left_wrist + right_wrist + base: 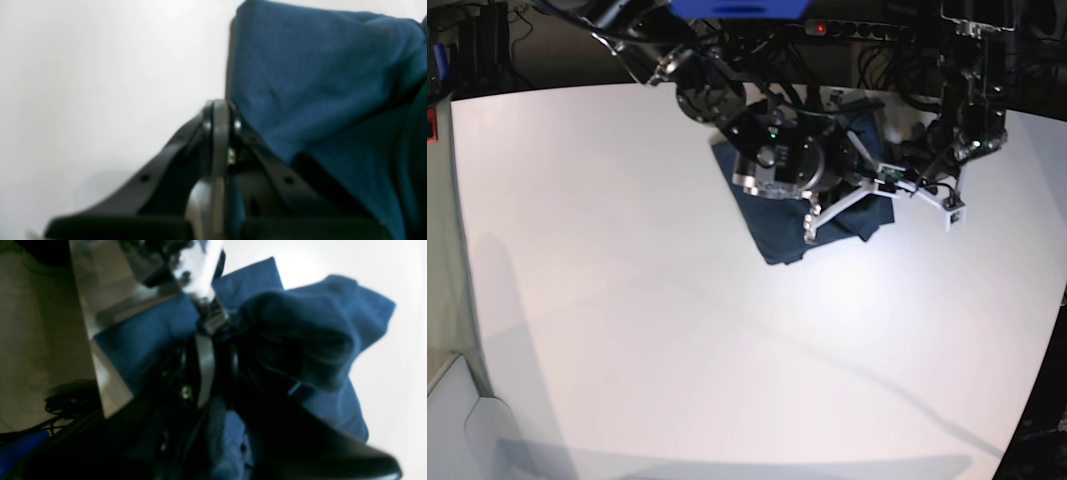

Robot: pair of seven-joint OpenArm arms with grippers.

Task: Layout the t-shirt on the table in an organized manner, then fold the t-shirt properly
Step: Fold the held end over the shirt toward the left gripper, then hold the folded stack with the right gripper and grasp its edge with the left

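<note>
Here the soft navy cotton t-shirt (779, 230) lies bunched at the far middle of the smooth matte white counter (627, 300). Left hand (218, 113) is clamped together beside it; right hand (208, 340) pinches a rumpled fold.

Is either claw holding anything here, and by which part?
The right claw is shut on bunched t-shirt cloth; which part is unclear. The left claw is shut with cloth beside it; whether it grips any cannot be told.
</note>
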